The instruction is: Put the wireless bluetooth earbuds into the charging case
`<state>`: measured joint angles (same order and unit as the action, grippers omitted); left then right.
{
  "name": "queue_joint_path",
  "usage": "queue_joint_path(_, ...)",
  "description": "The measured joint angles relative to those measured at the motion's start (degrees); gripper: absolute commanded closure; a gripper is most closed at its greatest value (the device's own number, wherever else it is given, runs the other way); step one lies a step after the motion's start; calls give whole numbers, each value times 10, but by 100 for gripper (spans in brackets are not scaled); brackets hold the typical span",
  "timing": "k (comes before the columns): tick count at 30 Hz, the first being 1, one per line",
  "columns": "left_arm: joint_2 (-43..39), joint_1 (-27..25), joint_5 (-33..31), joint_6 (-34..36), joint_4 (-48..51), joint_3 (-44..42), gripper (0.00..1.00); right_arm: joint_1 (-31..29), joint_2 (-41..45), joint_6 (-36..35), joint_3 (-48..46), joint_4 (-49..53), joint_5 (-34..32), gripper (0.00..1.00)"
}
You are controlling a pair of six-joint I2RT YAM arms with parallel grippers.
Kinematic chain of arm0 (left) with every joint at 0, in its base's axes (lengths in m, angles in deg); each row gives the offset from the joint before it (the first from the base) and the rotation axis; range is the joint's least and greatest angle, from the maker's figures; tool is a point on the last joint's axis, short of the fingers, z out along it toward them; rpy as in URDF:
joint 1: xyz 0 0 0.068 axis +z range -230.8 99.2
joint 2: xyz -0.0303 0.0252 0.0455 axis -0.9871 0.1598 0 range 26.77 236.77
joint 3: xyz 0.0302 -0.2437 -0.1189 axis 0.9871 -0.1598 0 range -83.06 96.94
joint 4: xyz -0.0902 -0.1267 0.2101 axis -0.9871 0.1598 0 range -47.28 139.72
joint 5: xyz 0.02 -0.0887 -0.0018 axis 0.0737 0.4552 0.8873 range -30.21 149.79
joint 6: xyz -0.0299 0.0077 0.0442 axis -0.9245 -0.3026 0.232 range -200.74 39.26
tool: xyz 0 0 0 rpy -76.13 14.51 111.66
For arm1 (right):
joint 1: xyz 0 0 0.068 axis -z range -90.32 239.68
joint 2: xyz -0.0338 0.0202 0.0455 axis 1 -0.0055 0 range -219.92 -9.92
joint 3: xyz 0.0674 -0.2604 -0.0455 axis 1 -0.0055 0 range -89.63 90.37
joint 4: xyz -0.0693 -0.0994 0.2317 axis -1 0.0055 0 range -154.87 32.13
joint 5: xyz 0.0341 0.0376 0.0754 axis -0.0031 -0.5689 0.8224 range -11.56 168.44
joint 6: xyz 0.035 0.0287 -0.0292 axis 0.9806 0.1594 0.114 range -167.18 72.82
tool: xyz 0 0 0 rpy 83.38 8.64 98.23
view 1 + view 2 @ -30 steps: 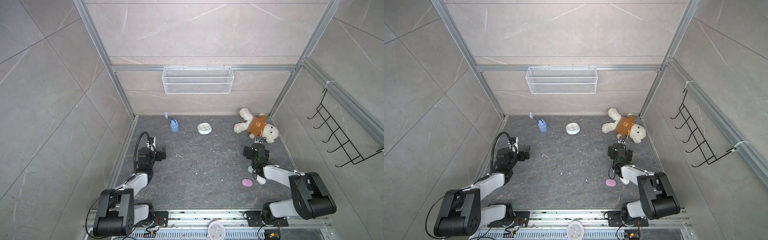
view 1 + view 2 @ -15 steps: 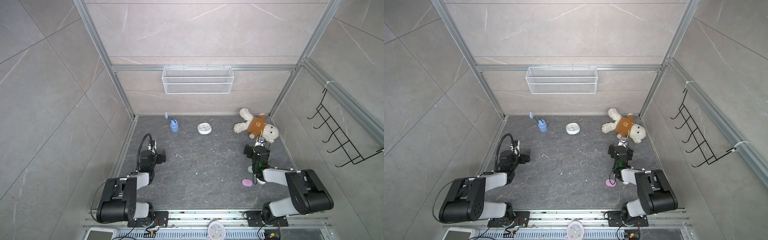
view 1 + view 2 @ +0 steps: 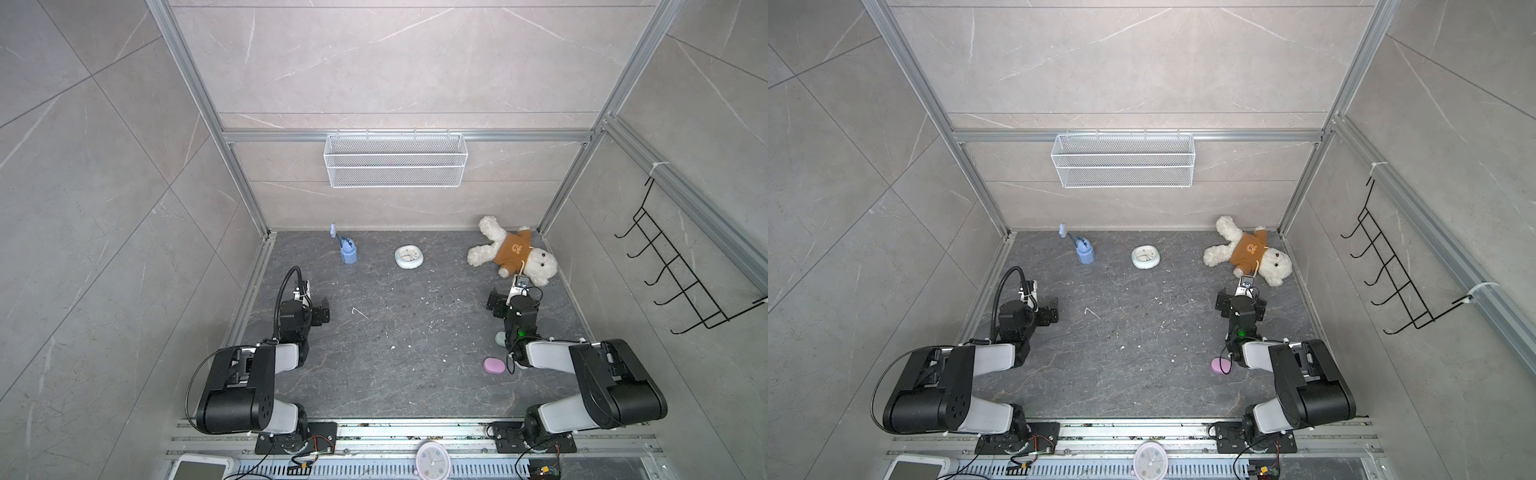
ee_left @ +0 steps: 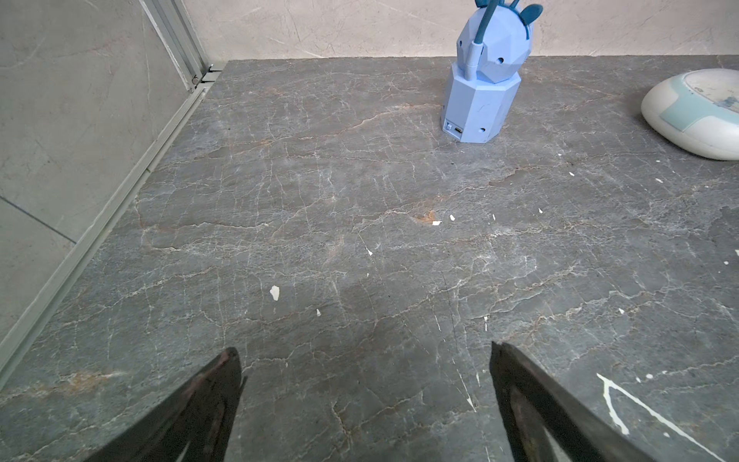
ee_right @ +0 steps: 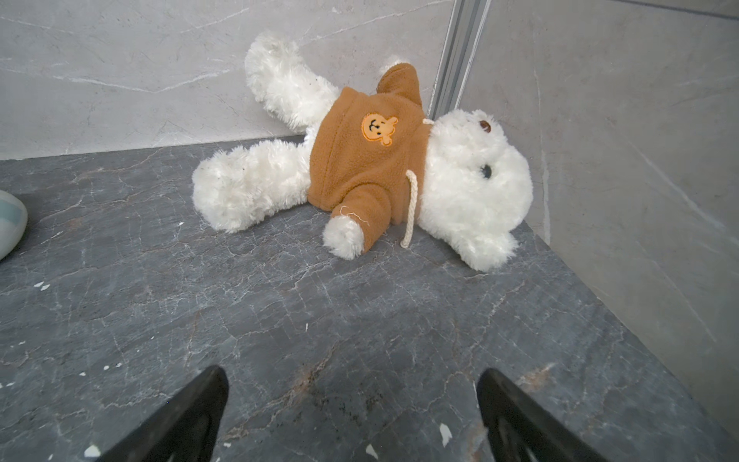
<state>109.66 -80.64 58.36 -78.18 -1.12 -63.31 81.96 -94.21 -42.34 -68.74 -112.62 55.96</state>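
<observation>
The left gripper (image 4: 362,350) is spread wide with nothing between its dark fingers (image 4: 208,404). It hangs low over the bare grey bench (image 4: 360,200), and whether the tips touch the stone cannot be told. Ahead of it and a little to its right stands a pale blue faceted figure (image 4: 482,92), well apart. Further to the right lies a round white clock (image 4: 696,112). Only white specks and a thin, bent white strip are scattered on the stone under and around this gripper. The right gripper (image 5: 352,374) is likewise fully released and empty, with bare bench showing between its fingers. It points at a white teddy bear in a brown hoodie (image 5: 360,168), which lies on its back in the corner straight ahead, near but not touching. The task's things sit behind this gripper, back along its own arm. In a top view a pink oval case (image 3: 494,366) rests on the bench just beside the forearm, lid shut as far as can be seen. A mint-green piece (image 3: 500,337) lies closer to the wrist, half hidden by the arm. The earbuds themselves are too small to pick out among the specks. Neither gripper holds anything.
</observation>
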Motion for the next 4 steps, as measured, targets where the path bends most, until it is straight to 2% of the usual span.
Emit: queue_joint_path(4, 0, 1, 0, 0, 0, 0, 1, 0, 0, 0, 0, -1, 0, 0)
